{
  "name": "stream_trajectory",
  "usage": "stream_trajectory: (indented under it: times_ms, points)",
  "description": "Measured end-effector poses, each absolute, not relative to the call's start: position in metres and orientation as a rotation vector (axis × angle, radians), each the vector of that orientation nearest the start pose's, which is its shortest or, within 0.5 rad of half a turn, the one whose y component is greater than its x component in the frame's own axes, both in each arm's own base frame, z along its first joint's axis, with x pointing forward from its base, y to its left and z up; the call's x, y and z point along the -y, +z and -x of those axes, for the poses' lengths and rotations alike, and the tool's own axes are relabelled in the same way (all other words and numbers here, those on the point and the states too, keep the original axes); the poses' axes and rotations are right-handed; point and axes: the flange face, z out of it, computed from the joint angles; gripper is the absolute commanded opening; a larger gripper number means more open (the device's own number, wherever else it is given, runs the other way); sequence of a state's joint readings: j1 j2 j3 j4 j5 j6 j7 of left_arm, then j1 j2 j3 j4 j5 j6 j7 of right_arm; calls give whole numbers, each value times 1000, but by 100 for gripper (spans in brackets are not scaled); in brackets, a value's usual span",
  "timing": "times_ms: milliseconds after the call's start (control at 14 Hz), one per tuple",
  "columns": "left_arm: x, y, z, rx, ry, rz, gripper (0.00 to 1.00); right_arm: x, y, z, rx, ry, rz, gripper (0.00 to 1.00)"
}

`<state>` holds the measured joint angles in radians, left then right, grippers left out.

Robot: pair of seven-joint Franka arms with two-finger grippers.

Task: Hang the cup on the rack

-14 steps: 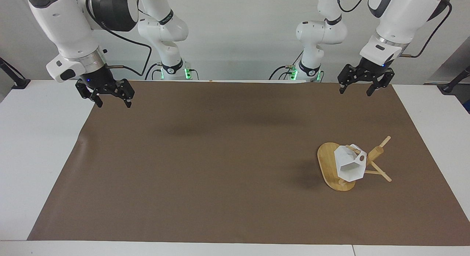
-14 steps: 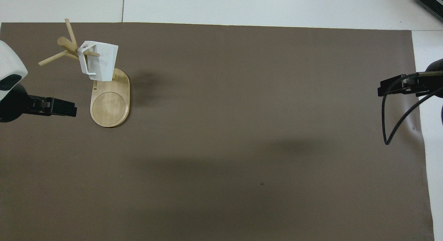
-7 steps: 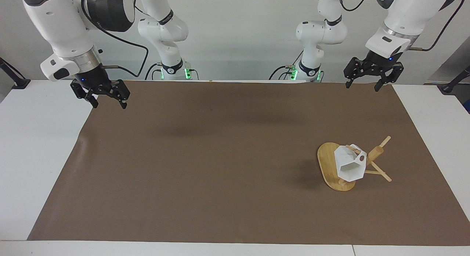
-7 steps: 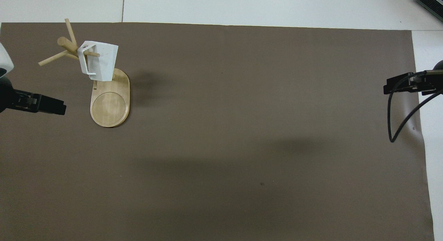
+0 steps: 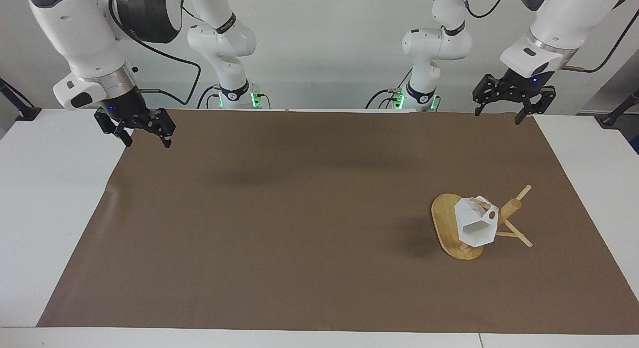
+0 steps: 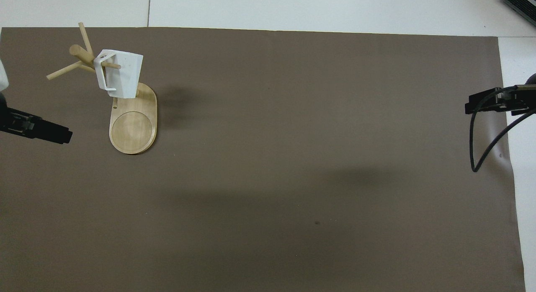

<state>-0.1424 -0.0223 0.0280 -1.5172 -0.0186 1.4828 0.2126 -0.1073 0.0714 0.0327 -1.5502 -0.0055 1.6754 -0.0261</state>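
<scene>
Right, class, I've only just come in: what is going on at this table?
The white cup hangs by its handle on a peg of the bamboo rack, which stands on the brown mat toward the left arm's end of the table. Neither arm is handling anything: the left gripper and the right gripper are both open and empty, raised over the mat's left and right sides.

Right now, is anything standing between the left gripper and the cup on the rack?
Nothing visible does. The cup already hangs by its handle on a peg of the rack. The left gripper is up over the mat's left side, open; only bare mat lies between.
</scene>
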Motion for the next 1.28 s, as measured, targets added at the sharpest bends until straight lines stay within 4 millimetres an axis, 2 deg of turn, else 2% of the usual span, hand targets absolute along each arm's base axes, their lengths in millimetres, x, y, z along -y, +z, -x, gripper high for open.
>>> stream_trajectory:
  times_ms: [214, 641, 1068, 1282]
  points:
    - [57, 654, -536, -500, 18, 3121, 100, 48, 603, -584, -83, -84, 3145, 100]
    - [28, 654, -538, -426, 18, 3133, 100, 44, 603, -585, -72, -84, 3145, 100]
    - [32, 654, -538, -436, 19, 3130, 100, 44, 603, -585, -72, -84, 3145, 100]
    - [42, 654, -537, -462, 24, 3125, 100, 43, 603, -585, -72, -84, 3145, 100]
